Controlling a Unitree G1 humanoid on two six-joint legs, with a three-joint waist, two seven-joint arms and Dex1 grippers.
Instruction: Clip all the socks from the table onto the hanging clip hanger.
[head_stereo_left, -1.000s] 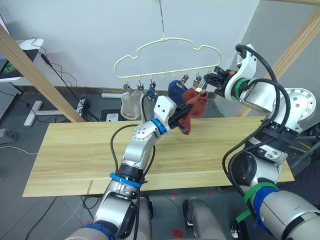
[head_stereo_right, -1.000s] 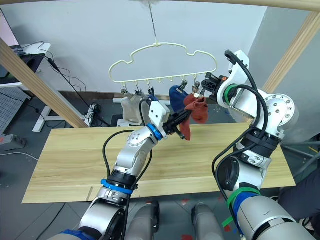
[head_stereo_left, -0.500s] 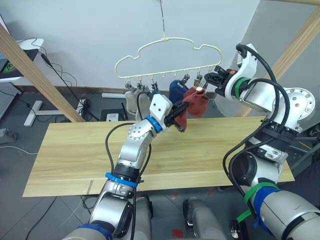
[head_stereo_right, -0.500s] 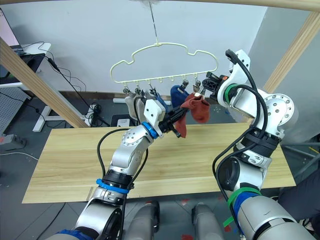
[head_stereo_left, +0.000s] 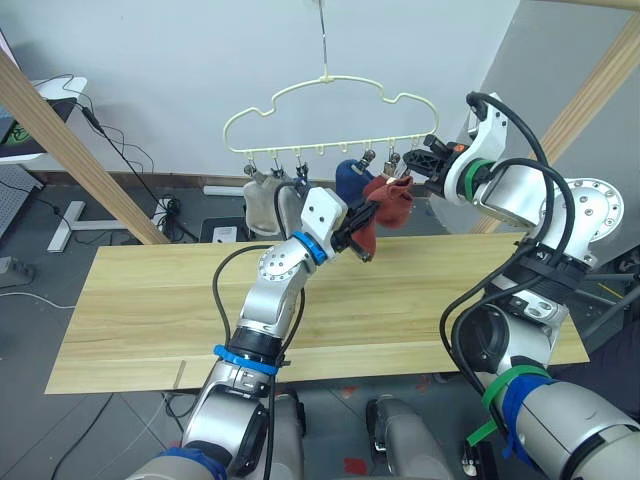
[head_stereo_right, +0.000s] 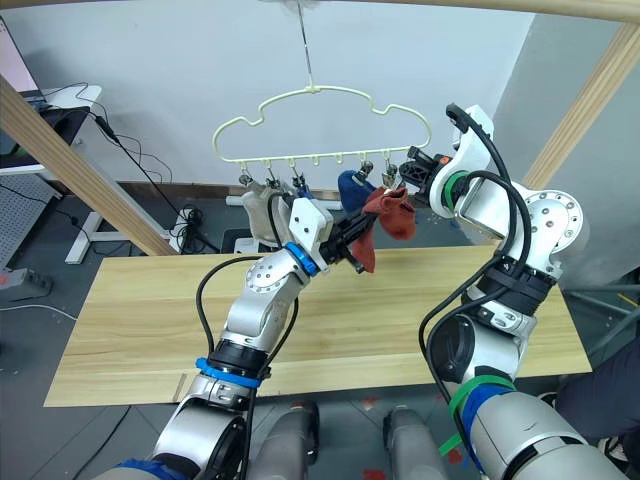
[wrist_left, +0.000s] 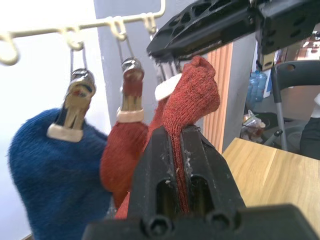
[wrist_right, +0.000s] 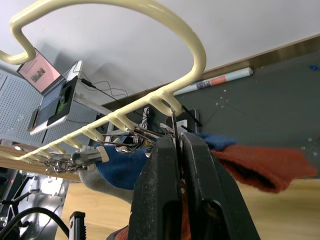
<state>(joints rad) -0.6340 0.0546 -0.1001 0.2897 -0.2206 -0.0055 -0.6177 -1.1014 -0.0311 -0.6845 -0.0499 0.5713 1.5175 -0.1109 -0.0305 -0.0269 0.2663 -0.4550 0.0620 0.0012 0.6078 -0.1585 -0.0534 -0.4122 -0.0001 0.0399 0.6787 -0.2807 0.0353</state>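
The two head views look forward and down over the table (head_stereo_left: 150, 300) towards the far wall, sharing the hanger (head_stereo_left: 330, 110) and both arms. The left wrist view sits close beneath the hanger's clips; the right wrist view looks down and along it from its right end.

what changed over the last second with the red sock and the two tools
The left tool lifted the rust-red sock up and toward the clip hanger's last clip, where the right tool waits. The hanger swung slightly to the robot's left. Both tools kept their grips: left shut on the sock, right pinching the end clip. The grey, blue and other red sock stayed clipped.
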